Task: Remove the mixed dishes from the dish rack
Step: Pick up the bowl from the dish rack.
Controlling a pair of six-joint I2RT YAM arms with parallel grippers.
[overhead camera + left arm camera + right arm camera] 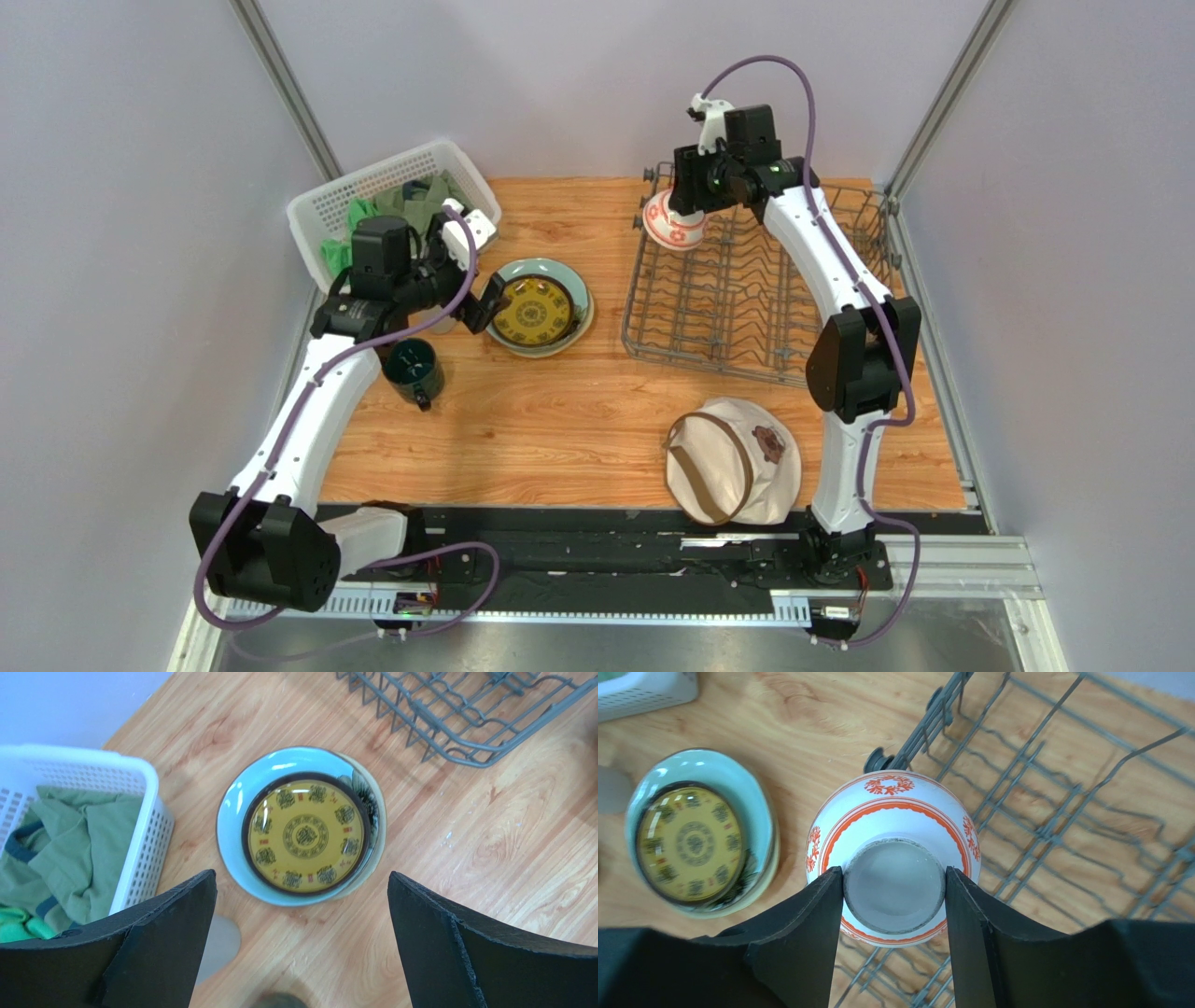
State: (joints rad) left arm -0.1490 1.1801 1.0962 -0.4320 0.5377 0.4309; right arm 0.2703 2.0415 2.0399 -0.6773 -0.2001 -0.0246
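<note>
Bowl [892,822] | foot clamped in right pincer [894,878], over dish rack [1046,831] corner | left pincer [300,876] spread wide

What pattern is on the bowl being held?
The bowl is white with red-orange bands; right wrist view.

**Item count, table surface**

- Plates: three, in one stack left of centre. The small dark yellow-patterned plate [305,836] is on top and the pale green plate [231,822] is under it. The cream plate [368,791] is lowest, showing only as a rim on the stack's right.
- Bowls: one red-orange-and-white patterned bowl [892,808], at the far left corner of the rack.
- Mugs: one dark green mug [414,371], left, nearer than the plates.
- Racks: one dish rack [744,315], far right.
- Baskets: one white lattice basket [316,224], far left.
- Cloth items [77,847] in the basket: probably two; the folds prevent a firm count.
- Hats: one beige hat [730,462], near right.
</note>
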